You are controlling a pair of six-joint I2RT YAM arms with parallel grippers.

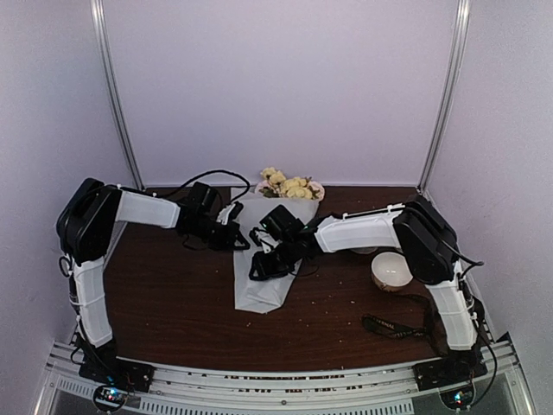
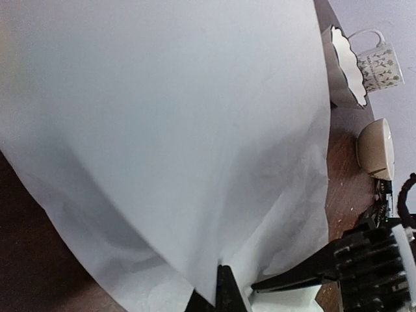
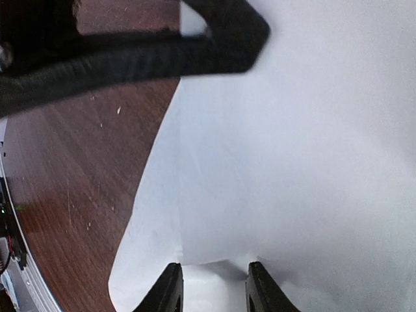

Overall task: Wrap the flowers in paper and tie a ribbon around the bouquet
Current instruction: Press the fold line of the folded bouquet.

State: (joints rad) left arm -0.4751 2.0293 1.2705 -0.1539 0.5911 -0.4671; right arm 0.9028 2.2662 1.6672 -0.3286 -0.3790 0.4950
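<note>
- Black left gripper is clamped on the large, thin, pale grey-white paper.
- Right gripper straddles it; gripping or not, I cannot tell.
- Pale yellow and pink flowers poke out its far end; wrapping seems underway.
- Narrow dark fabric ribbon lies well apart, not yet tied.

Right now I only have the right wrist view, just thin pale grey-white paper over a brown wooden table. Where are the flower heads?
Observer: The pale yellow and pink flowers poke out of the paper's far end, at the table's back edge.
Operator: Is the left gripper on the sheet?
Observer: Yes, the left gripper is shut on the paper's left side.
Operator: And the ribbon?
Observer: The narrow dark fabric ribbon lies loose on the table near the right arm's base, apart from the paper.
</note>
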